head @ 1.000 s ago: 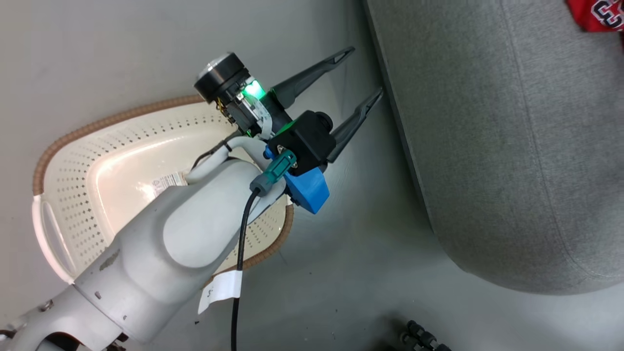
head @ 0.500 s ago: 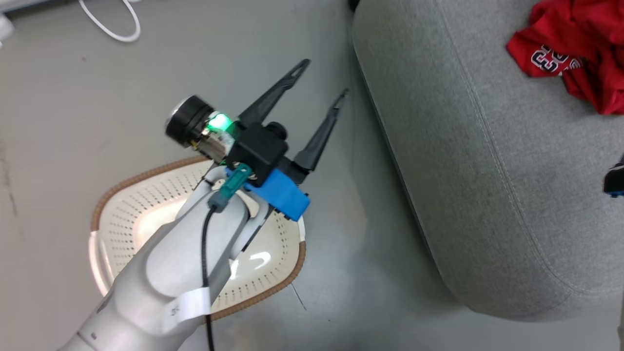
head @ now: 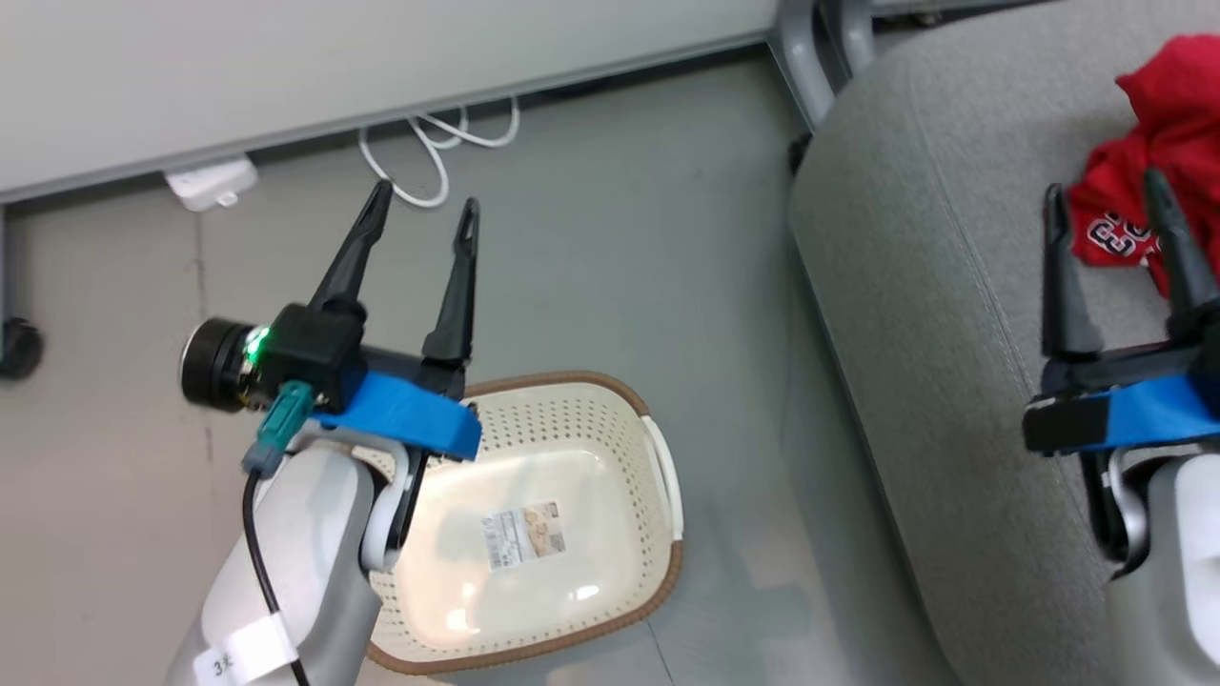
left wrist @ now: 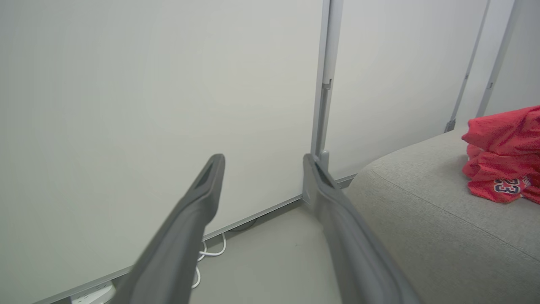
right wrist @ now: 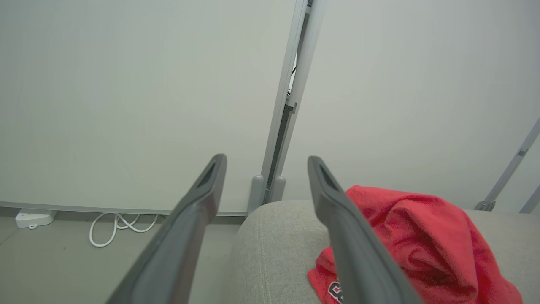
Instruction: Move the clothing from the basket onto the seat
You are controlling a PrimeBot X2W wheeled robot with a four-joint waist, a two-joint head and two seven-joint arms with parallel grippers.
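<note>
Left pincer and right pincer are held wide; red clothing is bunched, seemingly near the far edge of the seat; the basket is set on the floor.

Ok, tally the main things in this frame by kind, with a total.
seat: 1
red clothing heap: 1, on the seat
basket: 1
end effectors: 2, left end effector and right end effector, both open
Total: 5
</note>
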